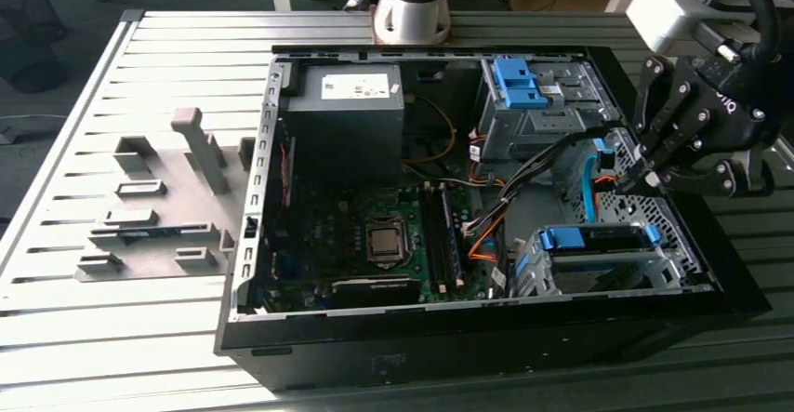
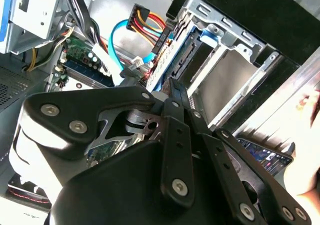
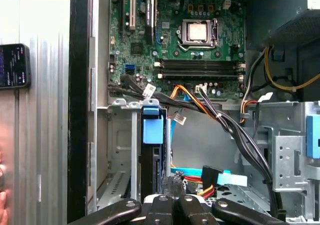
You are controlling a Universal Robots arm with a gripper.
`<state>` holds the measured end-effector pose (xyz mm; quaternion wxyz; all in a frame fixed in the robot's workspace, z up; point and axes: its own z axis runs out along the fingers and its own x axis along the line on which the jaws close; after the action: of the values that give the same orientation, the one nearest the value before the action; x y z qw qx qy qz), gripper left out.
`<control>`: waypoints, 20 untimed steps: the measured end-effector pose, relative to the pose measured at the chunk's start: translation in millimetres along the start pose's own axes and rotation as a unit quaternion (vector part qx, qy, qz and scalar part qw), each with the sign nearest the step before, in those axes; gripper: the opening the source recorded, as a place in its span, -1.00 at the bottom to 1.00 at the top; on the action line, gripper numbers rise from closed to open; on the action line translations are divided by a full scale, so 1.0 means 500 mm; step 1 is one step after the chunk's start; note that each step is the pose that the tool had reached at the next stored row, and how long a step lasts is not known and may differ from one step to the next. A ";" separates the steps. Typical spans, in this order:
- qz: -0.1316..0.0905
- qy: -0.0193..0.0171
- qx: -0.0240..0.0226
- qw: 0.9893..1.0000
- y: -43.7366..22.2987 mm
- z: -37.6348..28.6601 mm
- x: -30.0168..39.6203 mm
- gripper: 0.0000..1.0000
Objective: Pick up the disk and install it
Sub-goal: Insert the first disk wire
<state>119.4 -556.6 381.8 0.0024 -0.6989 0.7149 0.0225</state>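
Observation:
The disk sits in the metal drive cage at the front corner of the open computer case, on the exterior view's right, its blue carrier frame facing up. In the first wrist view the disk stands edge-on in the cage slot, with the blue tab at its end. The second wrist view shows its blue frame inside the cage. My gripper hovers above the case's right side, just behind the cage and beside the cables. Its fingers meet at the tips with nothing between them. The gripper is apart from the disk.
A second cage with a bare blue bracket stands at the back of the case. Orange, black and blue cables run between the cages. A grey power supply and the motherboard lie further in. A phone and a hand are beside the case.

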 end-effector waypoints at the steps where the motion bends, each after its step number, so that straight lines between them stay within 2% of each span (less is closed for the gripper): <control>1: 0.000 0.000 0.000 1.000 -0.002 0.002 -0.003 -0.79; 6: 0.000 0.000 0.000 1.000 -0.010 0.016 -0.027 -0.79; 9: 0.000 0.001 0.000 1.000 -0.019 0.023 -0.036 -0.79; 12: 0.000 0.007 0.000 1.000 -0.020 0.025 -0.036 -0.77; 13: 0.000 0.009 0.000 1.000 -0.020 0.027 -0.037 -0.66; 14: 0.000 0.010 0.000 1.000 -0.020 0.029 -0.038 -0.66; 15: 0.000 0.011 0.000 1.000 -0.020 0.030 -0.039 -0.52; 20: 0.000 0.014 0.000 1.000 -0.021 0.039 -0.050 -0.52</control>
<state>130.1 -531.4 363.0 -0.0077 -0.6989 0.7151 0.0122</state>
